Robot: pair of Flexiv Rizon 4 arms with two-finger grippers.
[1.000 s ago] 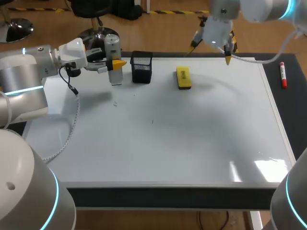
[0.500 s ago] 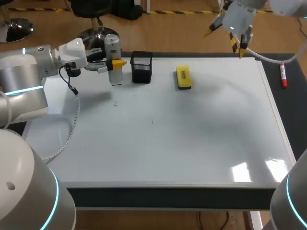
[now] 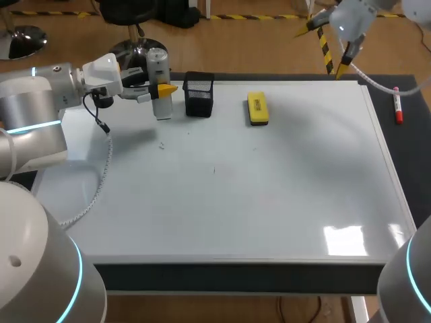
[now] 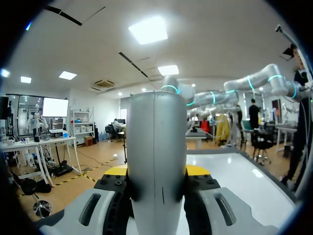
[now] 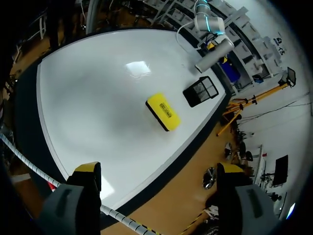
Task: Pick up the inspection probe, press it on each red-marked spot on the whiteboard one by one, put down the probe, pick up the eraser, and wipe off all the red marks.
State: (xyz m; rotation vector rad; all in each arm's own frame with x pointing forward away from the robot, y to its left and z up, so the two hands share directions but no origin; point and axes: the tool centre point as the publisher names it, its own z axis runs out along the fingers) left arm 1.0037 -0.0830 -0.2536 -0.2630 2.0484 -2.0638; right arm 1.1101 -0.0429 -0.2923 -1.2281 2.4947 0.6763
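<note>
Two tools: left tool (image 3: 163,89) closed on the probe (image 3: 157,79); right tool (image 3: 326,48) spread wide, nothing held.
Probe: gray cylinder, held upright over the far left corner of the whiteboard (image 3: 269,202), just beside the basket (image 3: 199,94); contact with the board cannot be told.
Left wrist view: probe gripped from both sides between the fingers.
Eraser (image 3: 257,108): yellow, lying on whiteboard near far edge, right of basket.
Right tool position: raised above whiteboard's far right edge, well apart from eraser.
Marker (image 3: 397,105): red, on bench (image 3: 404,141) beside whiteboard's right edge.
</note>
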